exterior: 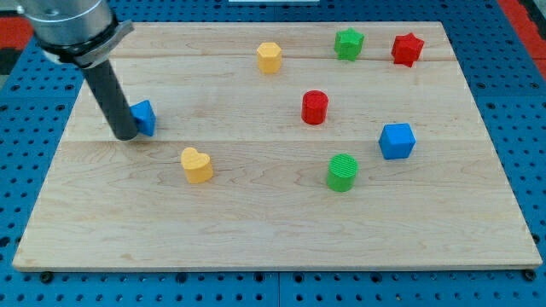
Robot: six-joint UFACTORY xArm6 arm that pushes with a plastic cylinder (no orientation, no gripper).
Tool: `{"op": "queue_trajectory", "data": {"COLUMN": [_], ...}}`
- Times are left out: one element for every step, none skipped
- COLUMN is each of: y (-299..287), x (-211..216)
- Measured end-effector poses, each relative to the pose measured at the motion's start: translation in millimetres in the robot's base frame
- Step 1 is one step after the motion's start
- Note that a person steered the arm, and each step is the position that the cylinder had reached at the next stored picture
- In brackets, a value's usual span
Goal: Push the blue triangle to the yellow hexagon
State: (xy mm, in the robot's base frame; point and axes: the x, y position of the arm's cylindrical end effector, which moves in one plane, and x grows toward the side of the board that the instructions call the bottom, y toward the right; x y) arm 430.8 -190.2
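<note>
In the camera view, my tip stood on the wooden desk near the view's left edge, pressed against the left side of the blue triangle, which was half hidden behind the rod. There were no fingers on this arm to open or close, only the bare rod, and it held nothing; it could only shove. The yellow hexagon sat well apart, toward the view's top and to the right of the triangle, with open board between them.

The main risk, as I judged it, lay in the contact point. The tip seemed to meet the triangle low and to the left, so a push aimed straight to the right would have carried the block along the row of the red cylinder instead of up toward the hexagon. A slanted face could also have let the triangle spin or slip off the rod, leaving it stranded. The yellow heart lay just below and to the right, close enough that a wide correcting sweep might have knocked it. Pushed too hard, the triangle might have struck the hexagon and driven it toward the green star.
</note>
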Motion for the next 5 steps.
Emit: {"op": "queue_trajectory", "data": {"y": [33,32,20,-2,-43], "x": [-14,-43,-70,-99,-134]}}
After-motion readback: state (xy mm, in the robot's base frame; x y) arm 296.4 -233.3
